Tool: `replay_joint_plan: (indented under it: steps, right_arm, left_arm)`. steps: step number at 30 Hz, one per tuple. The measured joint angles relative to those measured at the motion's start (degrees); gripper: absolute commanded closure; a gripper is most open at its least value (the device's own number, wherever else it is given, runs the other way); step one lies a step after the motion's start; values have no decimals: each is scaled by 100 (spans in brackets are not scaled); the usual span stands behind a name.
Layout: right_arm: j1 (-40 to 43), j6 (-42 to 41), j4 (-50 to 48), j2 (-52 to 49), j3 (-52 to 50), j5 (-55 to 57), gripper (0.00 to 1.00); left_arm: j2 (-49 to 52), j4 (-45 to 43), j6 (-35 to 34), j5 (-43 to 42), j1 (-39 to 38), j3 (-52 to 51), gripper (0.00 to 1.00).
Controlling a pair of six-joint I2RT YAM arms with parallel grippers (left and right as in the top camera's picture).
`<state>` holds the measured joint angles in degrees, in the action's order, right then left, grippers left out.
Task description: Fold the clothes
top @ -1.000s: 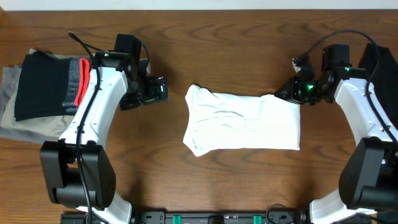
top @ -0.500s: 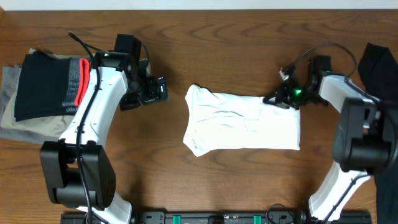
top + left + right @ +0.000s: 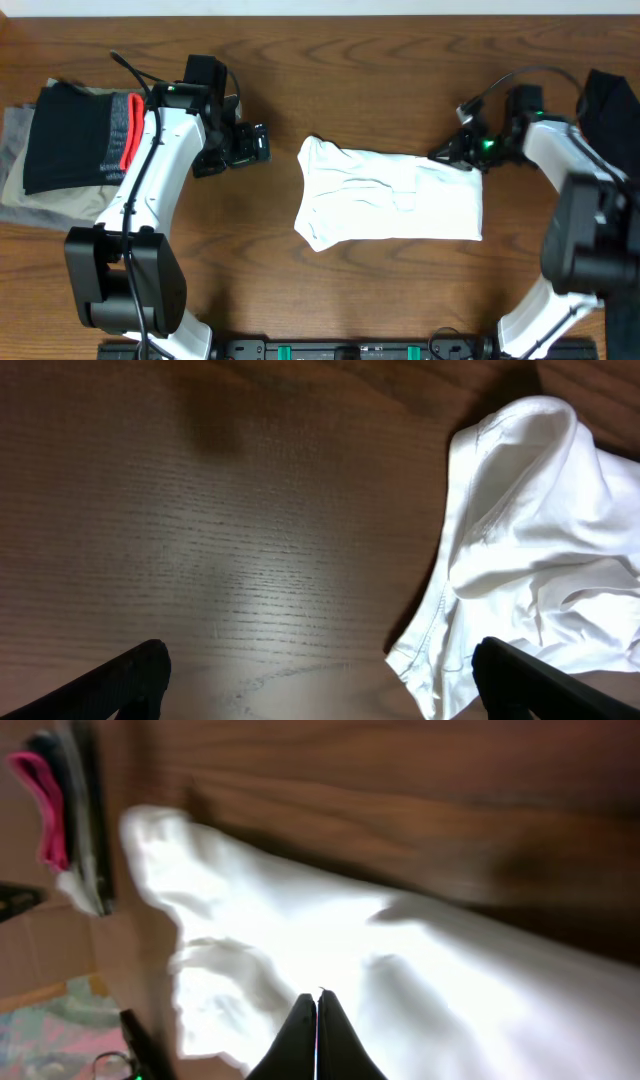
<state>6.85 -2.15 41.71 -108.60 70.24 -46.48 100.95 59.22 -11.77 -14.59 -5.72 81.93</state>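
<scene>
Now, with the right gripper shut but empty, we move it above the white T-shirt; left gripper stands released.

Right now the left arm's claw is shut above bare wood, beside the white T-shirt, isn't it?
Not shut: the left gripper is open wide, as the left wrist view shows. It does hang above the bare table, beside the white T-shirt.

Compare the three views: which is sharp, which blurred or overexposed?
Overhead: sharp, evenly lit. Left wrist: table grain crisp, white T-shirt in focus. Right wrist: blurred, T-shirt blown out to glare by the shut right end effector.
</scene>
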Motion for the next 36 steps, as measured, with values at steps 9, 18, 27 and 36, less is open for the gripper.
replay_joint_plan:
  steps: [9, 18, 27, 36]
  right_arm:
    - [0, 723, 1410, 1069, 7, 2, 97]
    - [0, 761, -361, 826, -1803, -197, 91]
    - [0, 398, -1318, 745, -2841, -232, 94]
    - [61, 221, -236, 758, -1790, -9, 91]
  left_arm:
    - [0, -2, 0, 0, 0, 0, 2]
    - [0, 0, 0, 0, 0, 0, 2]
    - [0, 4, 0, 0, 0, 0, 2]
    - [0, 44, 0, 0, 0, 0, 2]
